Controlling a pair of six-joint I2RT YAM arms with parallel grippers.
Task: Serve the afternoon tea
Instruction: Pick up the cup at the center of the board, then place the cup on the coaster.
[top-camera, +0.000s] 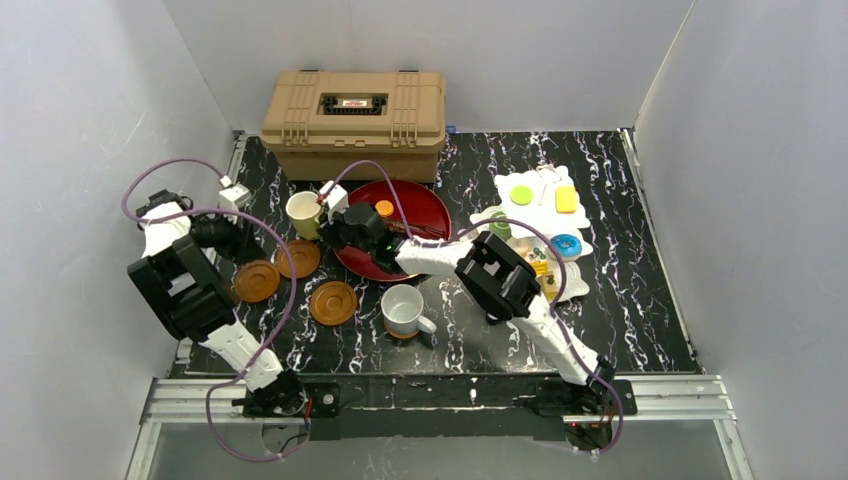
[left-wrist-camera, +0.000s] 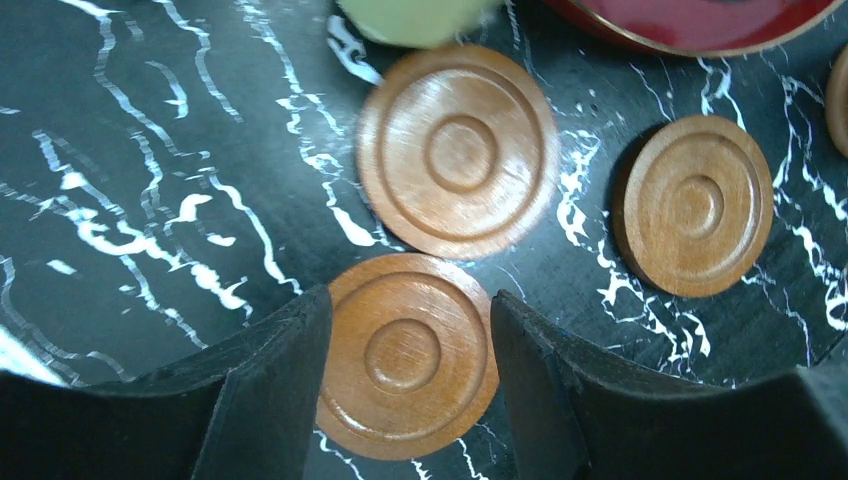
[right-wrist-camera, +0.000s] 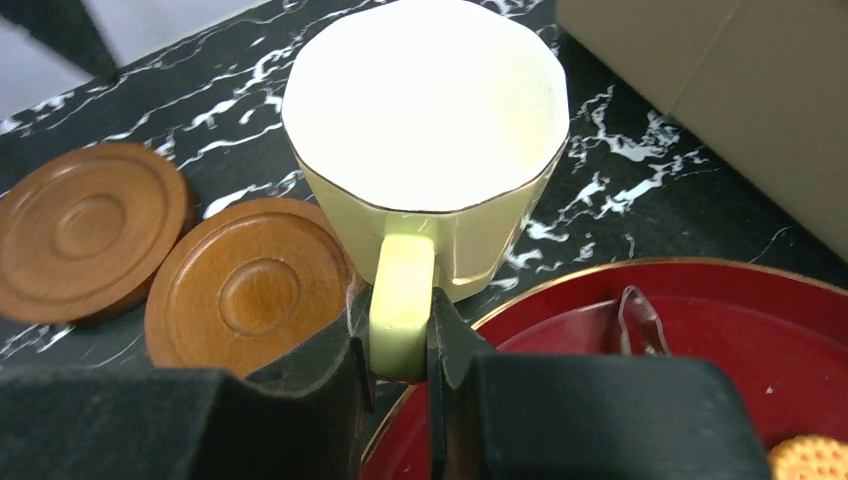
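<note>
My right gripper (right-wrist-camera: 400, 335) is shut on the handle of the pale-yellow mug (right-wrist-camera: 425, 110), which it carries upright and empty at the dark-red tray's left rim; in the top view the gripper (top-camera: 328, 222) is just right of the mug (top-camera: 303, 213). My left gripper (left-wrist-camera: 408, 300) is open, with a finger on each side of a round brown saucer (left-wrist-camera: 405, 355), well above it. Two more saucers (left-wrist-camera: 457, 150) (left-wrist-camera: 695, 205) lie beside it. The white mug (top-camera: 403, 310) stands on a fourth saucer. The white tiered stand (top-camera: 540, 200) holds several toy cakes at the right.
The big dark-red tray (top-camera: 420, 205) holds an orange biscuit (top-camera: 384, 208) and a clear item (right-wrist-camera: 640, 320). The tan plastic case (top-camera: 355, 122) stands closed at the back. White walls enclose the black marbled table on three sides.
</note>
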